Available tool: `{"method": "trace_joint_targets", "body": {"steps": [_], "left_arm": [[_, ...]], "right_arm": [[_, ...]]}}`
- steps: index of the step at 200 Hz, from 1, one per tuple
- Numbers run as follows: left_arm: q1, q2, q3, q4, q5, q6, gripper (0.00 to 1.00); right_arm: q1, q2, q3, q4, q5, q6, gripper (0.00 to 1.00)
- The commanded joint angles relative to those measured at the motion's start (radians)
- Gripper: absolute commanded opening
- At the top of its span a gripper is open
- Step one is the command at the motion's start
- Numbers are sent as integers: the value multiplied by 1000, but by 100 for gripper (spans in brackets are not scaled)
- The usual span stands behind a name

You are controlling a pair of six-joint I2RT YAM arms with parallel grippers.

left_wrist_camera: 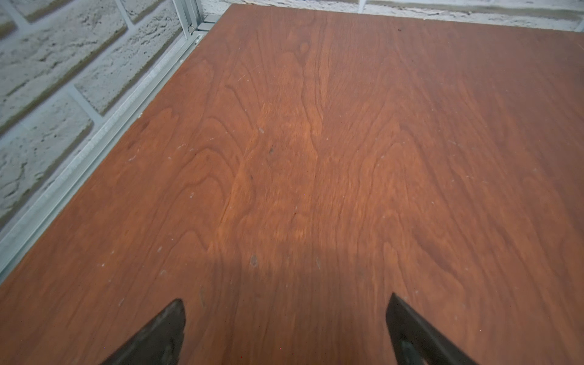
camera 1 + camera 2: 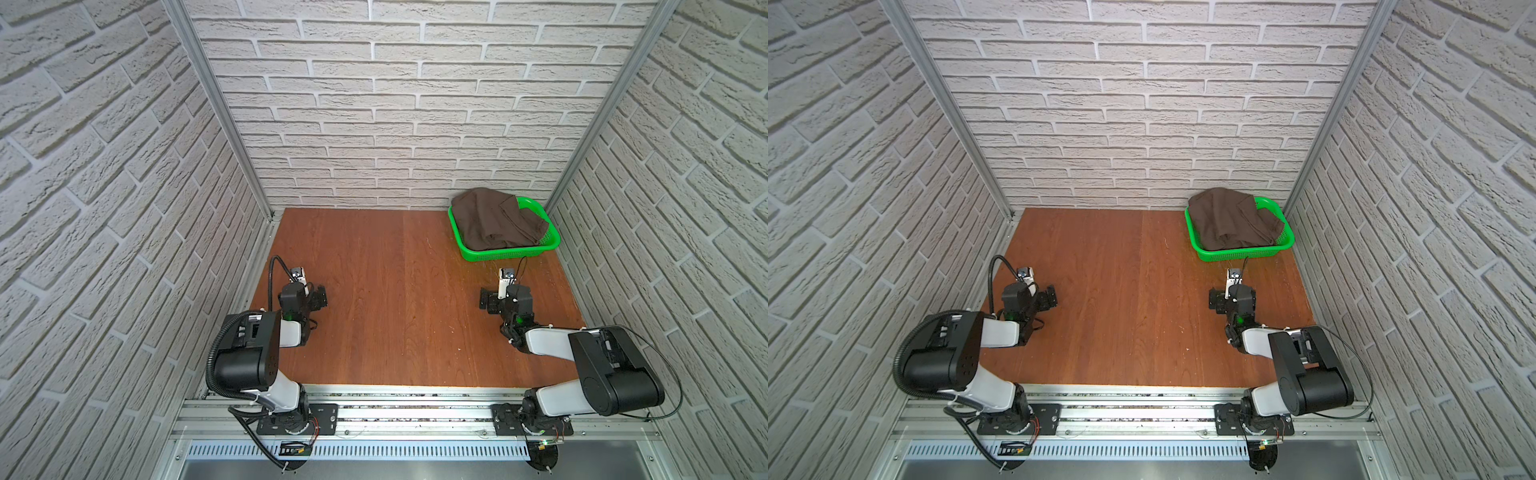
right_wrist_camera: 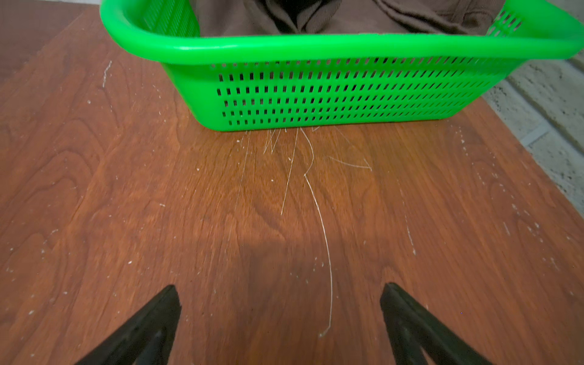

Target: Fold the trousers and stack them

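Far right corner: trousers (image 2: 494,224) heaped in basket (image 2: 511,252).

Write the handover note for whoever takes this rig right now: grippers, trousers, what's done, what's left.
Left gripper: open, nothing held, fingers over bare table on the left side.
Right gripper: open, nothing held, pointing at the green basket but short of it, not touching.
Trousers: a crumpled dark brown heap in the basket at the table's far right corner, covering part of its rim.
Done: nothing yet; the trousers are untouched and unfolded.
Left: lift the trousers out, spread them flat on the table, fold, then stack. The right arm looks best placed to start.
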Motion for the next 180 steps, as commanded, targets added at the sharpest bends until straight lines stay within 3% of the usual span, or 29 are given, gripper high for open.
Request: {"method": "trace_joint_targets", "body": {"steps": [1, 143, 156, 169, 180], "left_arm": [[11, 15, 23, 150, -22, 58, 98], [18, 13, 26, 147, -8, 54, 98], [-1, -10, 27, 135, -85, 55, 98], [-33, -104, 58, 15, -192, 60, 97], [-55, -187, 121, -158, -282, 51, 95]], "right_arm": [[-5, 2, 24, 120, 31, -19, 100], [-5, -34, 25, 98, 27, -21, 100], [1, -60, 36, 81, -2, -64, 100], [8, -150, 135, -144, 42, -59, 100], [5, -200, 272, -414, 131, 53, 100]]}}
